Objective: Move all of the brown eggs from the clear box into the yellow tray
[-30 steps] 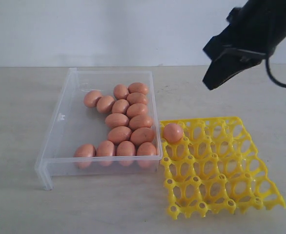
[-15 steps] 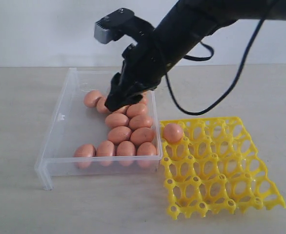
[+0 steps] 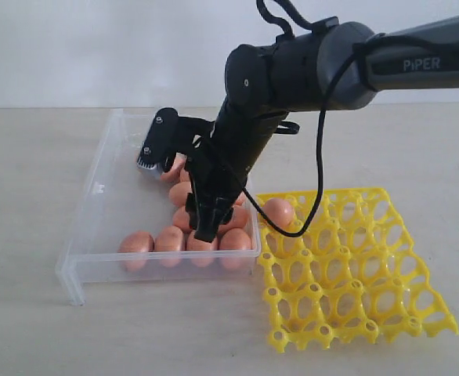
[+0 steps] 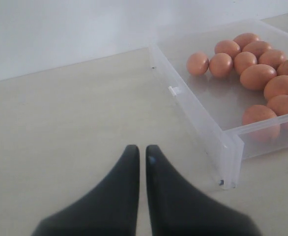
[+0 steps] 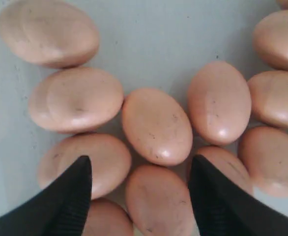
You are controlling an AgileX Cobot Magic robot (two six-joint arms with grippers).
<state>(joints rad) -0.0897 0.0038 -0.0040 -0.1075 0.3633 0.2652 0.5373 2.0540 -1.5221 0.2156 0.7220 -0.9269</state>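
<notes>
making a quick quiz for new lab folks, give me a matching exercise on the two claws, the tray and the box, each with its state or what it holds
Things:
1. left claw
2. right claw
3. yellow tray
4. clear box

States:
a. holds most of the brown eggs
b. shut, over the bare table
c. holds one brown egg in a corner cell
d. open, just above eggs inside the box

Pairs: 1-b, 2-d, 3-c, 4-a
</notes>
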